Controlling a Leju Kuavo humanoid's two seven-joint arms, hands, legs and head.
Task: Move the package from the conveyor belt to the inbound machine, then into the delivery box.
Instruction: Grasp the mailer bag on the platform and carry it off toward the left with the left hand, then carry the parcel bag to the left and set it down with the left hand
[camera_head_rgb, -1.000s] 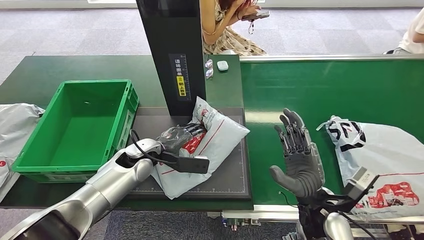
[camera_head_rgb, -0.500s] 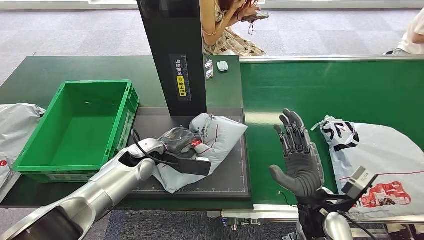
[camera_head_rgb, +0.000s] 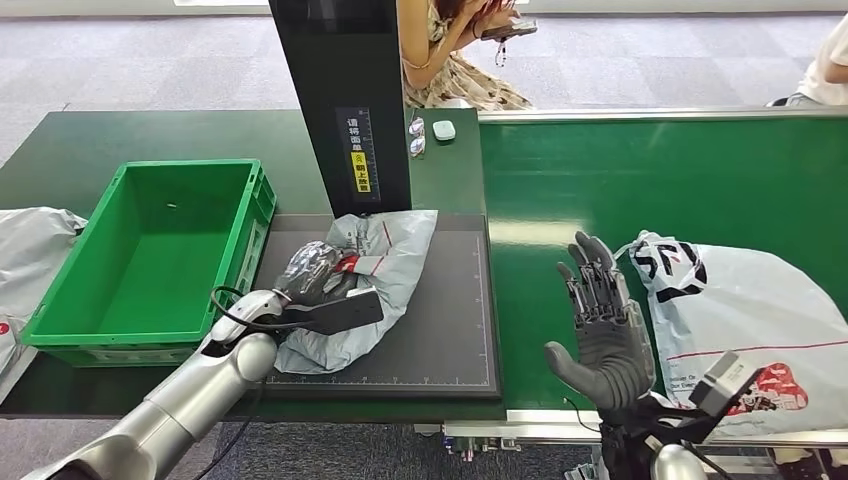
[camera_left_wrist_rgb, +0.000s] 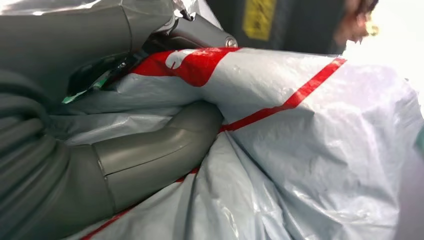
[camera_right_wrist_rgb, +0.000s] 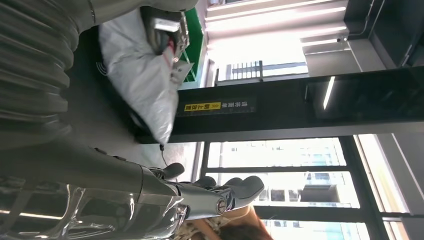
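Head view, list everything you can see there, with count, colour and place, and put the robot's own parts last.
package: one, grey with red print, just above the black scanner platform, gripped by the left hand
scanner platform: one, black, between crate and belt
scanner column: one, black with a yellow label, behind the platform
crate: one, green, left of the platform
conveyor belt: one, green, on the right
second package: one, grey with black and red print, on the belt
grey bag: one, at the left edge
people: two, one behind the column, holding a phone, one in white at the top right edge
left hand: one, dark, holds the package
right hand: one, grey, raised over the belt, fingers apart
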